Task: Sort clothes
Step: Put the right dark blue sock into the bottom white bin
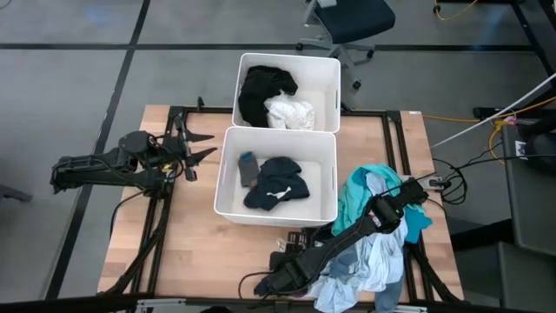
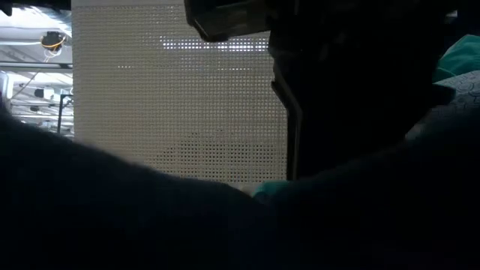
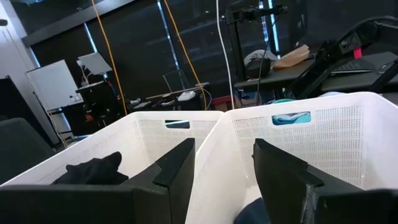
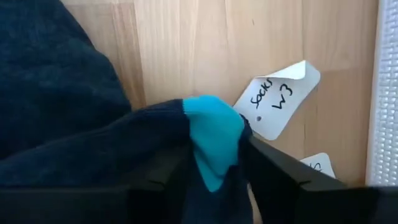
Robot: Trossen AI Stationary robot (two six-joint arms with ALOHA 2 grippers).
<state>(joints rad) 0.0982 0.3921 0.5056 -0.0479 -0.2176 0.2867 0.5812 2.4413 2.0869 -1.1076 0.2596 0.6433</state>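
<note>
Bins stood end to end at the middle of my bench [image 1: 174,252], two white plastic ones touching. The far bin [image 1: 328,74] held a black garment [image 1: 261,87] on its left side with a white garment [image 1: 289,114] bunched against it. The near bin [image 1: 323,187] held a heap of navy clothes [image 1: 276,184] with a small white piece on top, and a grey sock [image 1: 248,168] lay just beside that heap. Both bins had perforated walls and slot handles.

My left hand [image 1: 201,144] hovered beside the left wall of the near bin, near where the two bins met, its fingers [image 3: 177,171] spread apart and holding nothing.

My right hand [image 1: 280,280] was down at the bench's near edge, in front of the near bin, closing around a navy sock [image 4: 214,146] with a teal tip. That sock rested on the bare wood, beside a white paper label [image 4: 280,99] handwritten "Socks W3".

To the right of the near bin lay the unsorted pile [image 1: 373,256], teal, light blue and white fabric heaped together, with my right arm lying across it.
</note>
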